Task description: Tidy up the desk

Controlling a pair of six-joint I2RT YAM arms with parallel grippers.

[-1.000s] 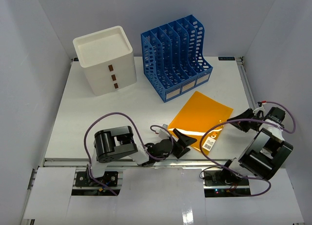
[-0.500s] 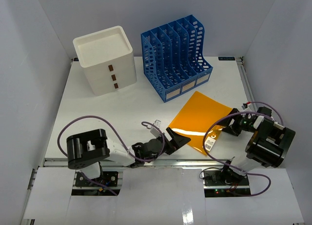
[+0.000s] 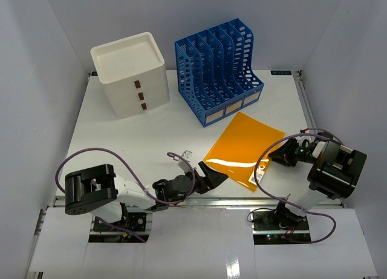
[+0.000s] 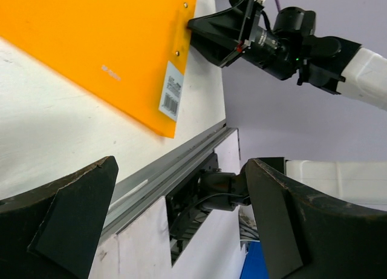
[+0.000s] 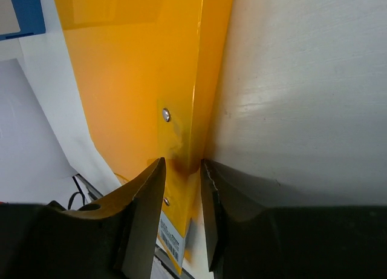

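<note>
Sliding slightly left over the past second, orange folder (image 3: 242, 147) lies near-right on desk (image 3: 121, 146), right gripper (image 3: 272, 159) pinching its right spine, left gripper (image 3: 213, 175) spread empty at its near-left corner; filing into blue rack (image 3: 219, 73) likely next.

The glossy orange plastic folder (image 3: 242, 147) carries a white barcode sticker (image 4: 171, 96) with black bars. The slotted plastic file rack (image 3: 219, 70) is bright blue with white label strips. The boxy drawer unit (image 3: 130, 73) is cream-white with small brown pulls; the flat worktop (image 3: 133, 140) is white.
</note>
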